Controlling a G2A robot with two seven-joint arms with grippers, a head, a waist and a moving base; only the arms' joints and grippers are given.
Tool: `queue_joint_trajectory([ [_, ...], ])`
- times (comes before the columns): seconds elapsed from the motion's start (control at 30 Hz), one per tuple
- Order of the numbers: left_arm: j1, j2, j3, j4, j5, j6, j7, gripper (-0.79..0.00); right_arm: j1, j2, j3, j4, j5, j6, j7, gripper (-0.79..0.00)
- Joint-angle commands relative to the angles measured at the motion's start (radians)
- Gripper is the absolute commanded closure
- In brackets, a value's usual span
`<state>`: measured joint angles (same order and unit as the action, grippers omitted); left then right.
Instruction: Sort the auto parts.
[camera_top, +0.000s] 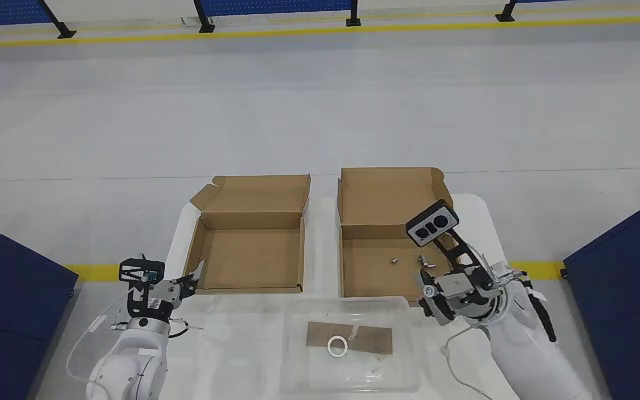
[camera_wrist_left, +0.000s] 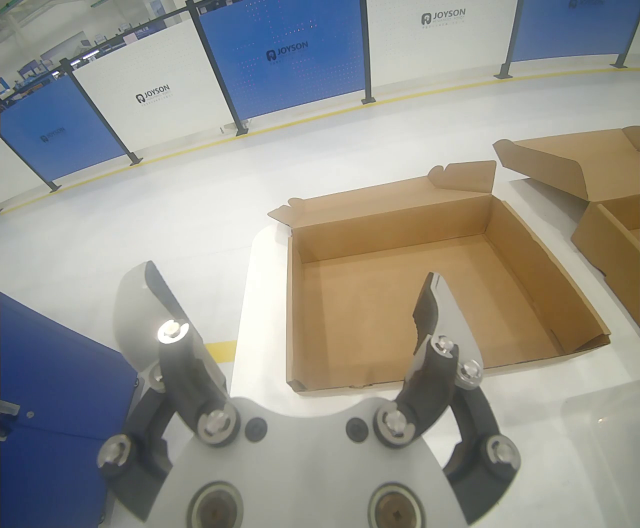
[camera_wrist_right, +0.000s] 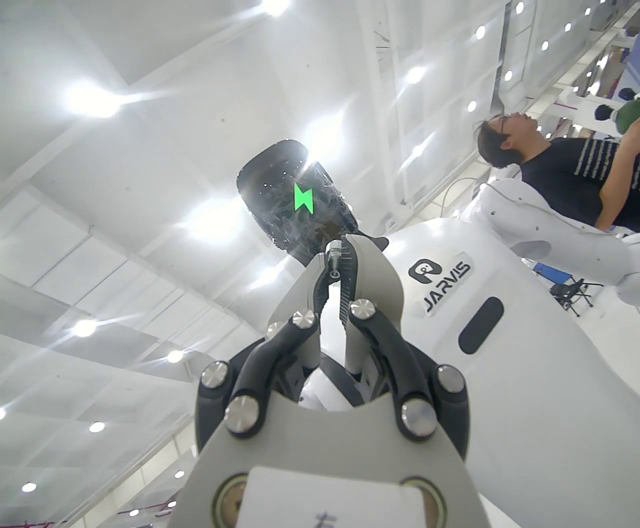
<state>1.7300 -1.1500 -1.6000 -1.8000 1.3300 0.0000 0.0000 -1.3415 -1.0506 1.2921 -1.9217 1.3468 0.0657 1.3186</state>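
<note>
left gripper (camera_wrist_left: 290, 275) released; right gripper (camera_wrist_right: 339, 247) clenched on small metal part (camera_wrist_right: 333, 261).

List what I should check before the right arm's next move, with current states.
1. Right claw shut on the small metal part: ok.
2. Right claw aimed down at a box: not ok; it points upward.
3. Left claw open and holding nothing: ok.
4. Left box open, lid folded back: ok.
5. Right box open, with a loose part on its floor: ok.
6. Which box the held part belongs in: cannot tell.
</note>
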Motion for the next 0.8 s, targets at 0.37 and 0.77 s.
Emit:
queue_joint_trajectory([
  [0.37, 0.000, 0.000, 0.000, 0.000, 0.000, 0.000, 0.000, -0.785, -0.100, 0.049, 0.284, -0.077, -0.384, 0.116, 0.006, 0.000],
  [0.77, 0.000, 0.000, 0.000, 0.000, 0.000, 0.000, 0.000, -0.785, -0.151, 0.077, 0.396, -0.144, -0.636, 0.154, -0.007, 0.000],
])
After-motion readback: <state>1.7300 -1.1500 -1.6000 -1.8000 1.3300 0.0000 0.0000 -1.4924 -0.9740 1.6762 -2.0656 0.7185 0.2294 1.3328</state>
